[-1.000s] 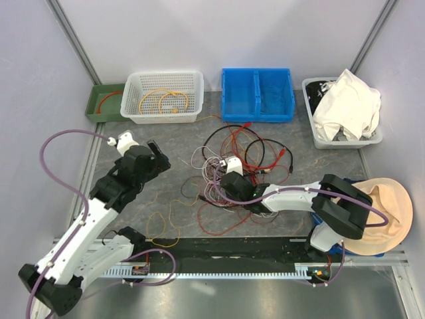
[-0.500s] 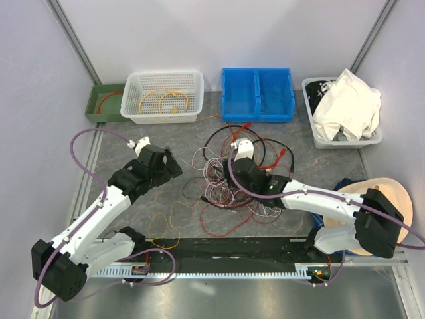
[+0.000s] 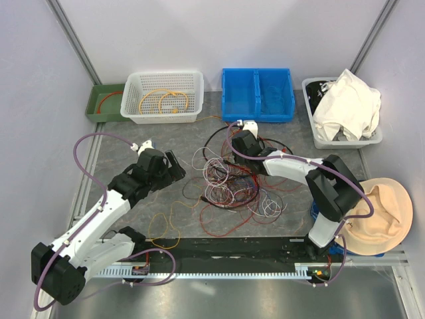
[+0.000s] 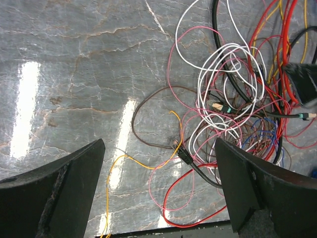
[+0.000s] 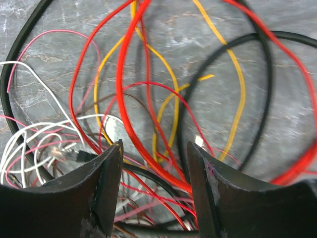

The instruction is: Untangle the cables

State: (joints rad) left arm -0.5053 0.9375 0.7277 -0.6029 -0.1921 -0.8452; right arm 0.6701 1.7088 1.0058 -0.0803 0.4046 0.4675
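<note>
Right fingers (image 5: 111,168) half-open, straddling thick red wire (image 5: 120,84) of the tangled thin multicoloured cables (image 3: 229,183); it runs lengthwise through gap. Left fingers (image 4: 89,163) wide, empty (beside tangle, not over it).

cables (image 3: 229,181): loose jumble of thin wires in red, orange, yellow, pink, white, brown, blue and black
place: flat on the grey counter (image 3: 159,136), about midway across it
state: tangled; strands cross over and under one another
white loops (image 4: 225,74): several coils bunched in the middle of the heap
black loops (image 5: 267,74): wide rings on the far side
red strands (image 5: 124,89): long arcs crossing yellow ones
near fringe: yellow wire (image 4: 148,166) and red loop (image 4: 166,198) trail out from the dense core
</note>
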